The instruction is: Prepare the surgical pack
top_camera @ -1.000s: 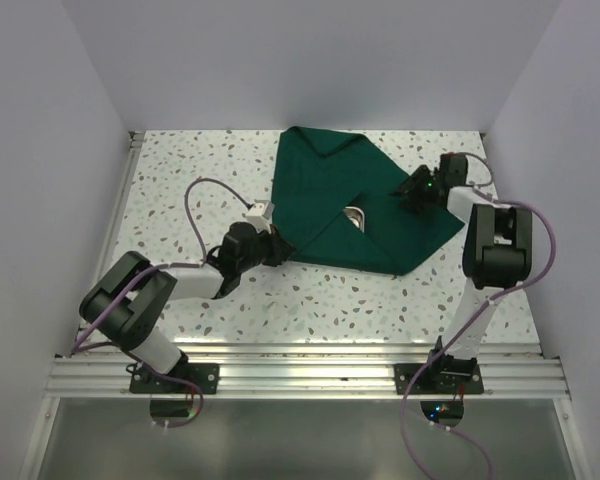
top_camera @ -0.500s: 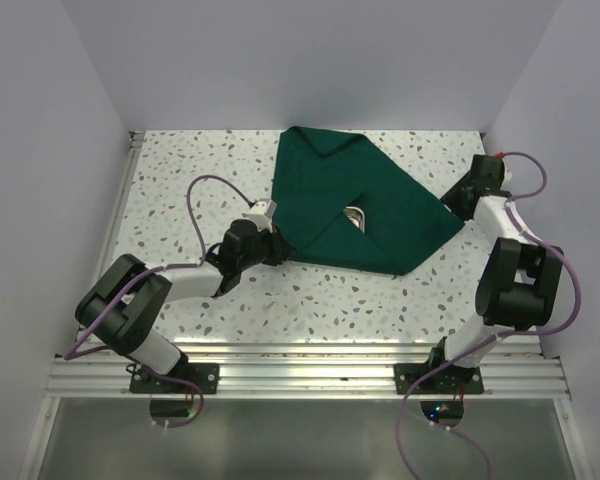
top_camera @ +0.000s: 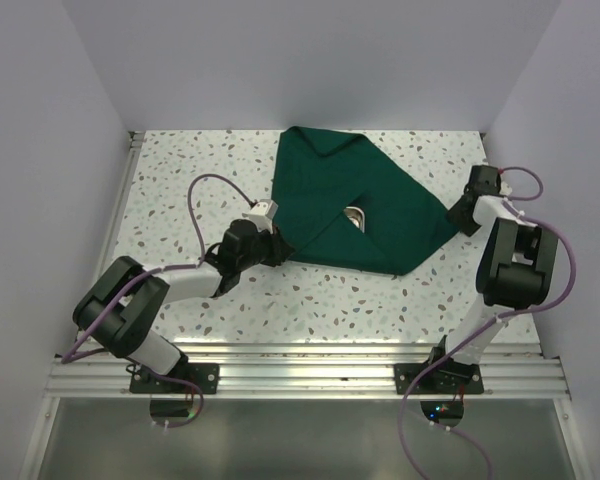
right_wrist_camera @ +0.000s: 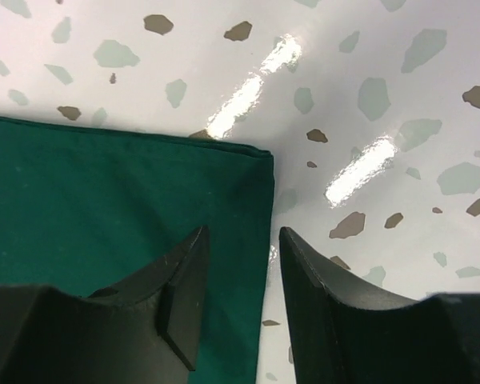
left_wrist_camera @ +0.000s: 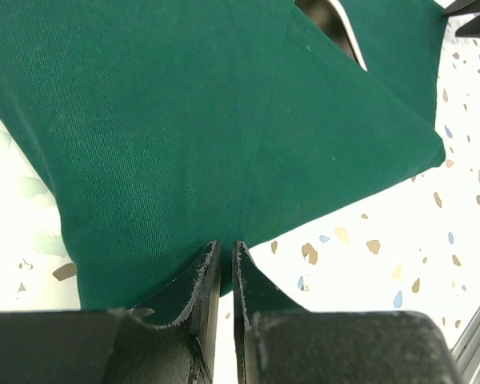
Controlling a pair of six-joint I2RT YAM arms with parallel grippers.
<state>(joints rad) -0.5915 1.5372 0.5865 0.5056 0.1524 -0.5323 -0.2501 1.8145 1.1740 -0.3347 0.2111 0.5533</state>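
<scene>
Top external: the surgical pack (top_camera: 320, 180) is draped over the steel tray (top_camera: 356, 216). Left of the tray its edge is pinched by the near-closed left gripper (left_wrist_camera: 226, 248). The corner right of the tray should be caught deeply by the parted, empty right gripper (right_wrist_camera: 242, 236) before folding.

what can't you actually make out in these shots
Steel tray: in the top view, all but a sliver is covered by the surgical pack; in the left wrist view, it is cut off by the top edge.
Right gripper: in the top view, the fingers are too small to read.
</scene>
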